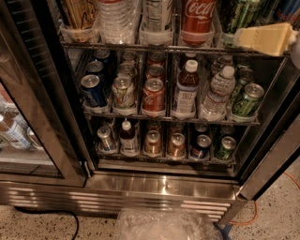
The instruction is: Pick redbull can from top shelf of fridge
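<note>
The fridge stands open, with a black frame and a ribbed steel base. The top shelf runs along the upper edge and holds a water bottle, a red Coca-Cola bottle and green-and-black cans. A blue-and-silver can that may be the redbull can shows at the top right corner, mostly cut off. My gripper, cream-coloured, reaches in from the right at the front edge of the top shelf, just below those cans and pointing left.
The middle rack holds cans and bottles, among them a dark-blue can and a red can. The bottom rack holds short cans. The glass door stands at the left. A clear plastic bag and an orange cable lie on the floor.
</note>
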Robot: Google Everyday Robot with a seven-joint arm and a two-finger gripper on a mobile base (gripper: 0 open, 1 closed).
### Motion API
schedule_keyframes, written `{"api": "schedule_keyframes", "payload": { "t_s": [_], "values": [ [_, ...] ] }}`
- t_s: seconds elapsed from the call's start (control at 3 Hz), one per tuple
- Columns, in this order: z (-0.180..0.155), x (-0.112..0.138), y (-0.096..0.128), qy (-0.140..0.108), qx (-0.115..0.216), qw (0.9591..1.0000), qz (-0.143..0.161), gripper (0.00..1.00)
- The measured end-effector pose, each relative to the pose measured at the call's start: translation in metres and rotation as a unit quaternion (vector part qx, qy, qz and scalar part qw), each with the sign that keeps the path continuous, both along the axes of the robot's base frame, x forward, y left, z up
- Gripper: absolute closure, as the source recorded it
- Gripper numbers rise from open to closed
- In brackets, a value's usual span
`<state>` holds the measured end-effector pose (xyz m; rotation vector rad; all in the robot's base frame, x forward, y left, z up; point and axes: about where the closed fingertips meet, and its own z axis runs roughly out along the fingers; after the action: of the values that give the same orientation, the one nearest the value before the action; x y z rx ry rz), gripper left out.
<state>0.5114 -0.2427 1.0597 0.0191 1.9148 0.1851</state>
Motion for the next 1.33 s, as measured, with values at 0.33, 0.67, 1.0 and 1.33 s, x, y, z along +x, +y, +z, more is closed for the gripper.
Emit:
{"api": "schedule_keyframes", "payload": {
  "t_s": [0.33,0.67,1.0,1.33],
  "values": [
    [0.008,0.000,-0.003,-0.012,0.000,0.9999,-0.008,0.26],
    [0.015,0.003,-0.005,-0.021,-0.009,0.9997,-0.013,0.29],
    [0.014,0.005,-0.010,-0.025,-0.029,0.9989,-0.025,0.28],
    [0.010,0.008,-0.018,-0.028,-0.043,0.9980,-0.037,0.29]
  ]
}}
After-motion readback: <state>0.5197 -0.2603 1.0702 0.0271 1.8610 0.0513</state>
